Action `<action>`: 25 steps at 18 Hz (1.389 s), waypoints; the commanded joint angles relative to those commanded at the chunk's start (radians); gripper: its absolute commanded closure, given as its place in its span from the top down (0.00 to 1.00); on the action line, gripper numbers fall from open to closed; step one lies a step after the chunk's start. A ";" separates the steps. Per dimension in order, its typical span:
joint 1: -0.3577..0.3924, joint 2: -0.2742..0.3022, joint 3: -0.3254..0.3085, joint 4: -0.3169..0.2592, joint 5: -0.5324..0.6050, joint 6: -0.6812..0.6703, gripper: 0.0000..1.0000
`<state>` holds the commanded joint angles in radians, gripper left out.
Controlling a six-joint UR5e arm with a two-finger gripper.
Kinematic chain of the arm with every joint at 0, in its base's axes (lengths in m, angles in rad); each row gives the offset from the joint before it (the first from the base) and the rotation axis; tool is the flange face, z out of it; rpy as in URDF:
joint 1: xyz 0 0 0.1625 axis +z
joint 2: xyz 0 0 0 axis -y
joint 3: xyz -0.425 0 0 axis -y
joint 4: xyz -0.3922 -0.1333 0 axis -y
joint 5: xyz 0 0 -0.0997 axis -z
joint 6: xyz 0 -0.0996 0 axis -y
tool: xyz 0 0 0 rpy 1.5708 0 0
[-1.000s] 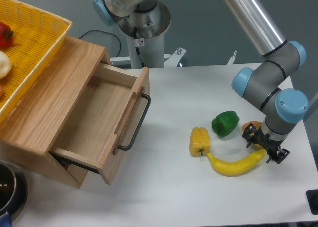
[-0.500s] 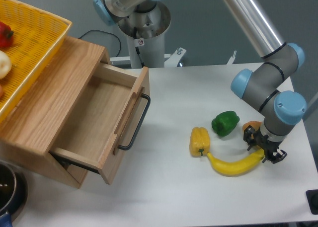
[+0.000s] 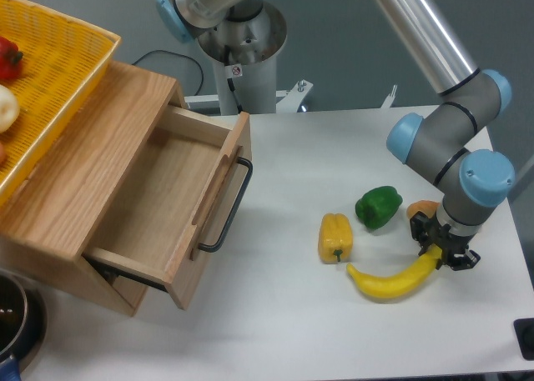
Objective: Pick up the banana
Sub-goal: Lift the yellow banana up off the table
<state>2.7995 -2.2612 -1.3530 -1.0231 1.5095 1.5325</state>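
The banana (image 3: 390, 280) is long, curved and bright yellow, at the right of the white table. Its right end is tilted upward and sits between the black fingers of my gripper (image 3: 440, 251), which is shut on it. Its left end points toward the yellow pepper (image 3: 335, 237) and hangs low over the table or rests on it; I cannot tell which. The gripper hangs straight down from the grey and blue arm (image 3: 467, 164).
A green pepper (image 3: 378, 207) and an orange pastry (image 3: 422, 208) lie just behind the gripper. An open wooden drawer (image 3: 171, 210) juts out at the left, under a yellow basket (image 3: 50, 72). The robot base (image 3: 242, 47) stands at the back.
The gripper has closed on the banana's right end and raised it slightly; the banana has tilted and shifted a little away from the yellow pepper.
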 joint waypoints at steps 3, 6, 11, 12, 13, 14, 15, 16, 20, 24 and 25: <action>-0.003 0.031 0.000 -0.034 -0.005 -0.002 0.10; -0.006 0.071 0.005 -0.109 -0.003 -0.002 0.10; -0.026 0.146 0.002 -0.221 0.001 -0.012 0.10; -0.034 0.158 0.002 -0.233 0.003 -0.014 0.10; -0.035 0.172 0.000 -0.253 0.005 -0.015 0.10; -0.038 0.187 0.000 -0.274 0.003 -0.015 0.10; -0.049 0.202 -0.002 -0.293 0.003 -0.014 0.10; -0.055 0.221 -0.005 -0.301 0.005 -0.014 0.10; -0.083 0.268 -0.026 -0.299 0.040 -0.015 0.10; -0.109 0.279 -0.026 -0.299 0.121 -0.014 0.10; -0.110 0.278 -0.026 -0.299 0.121 -0.012 0.12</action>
<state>2.6891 -1.9834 -1.3790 -1.3223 1.6306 1.5202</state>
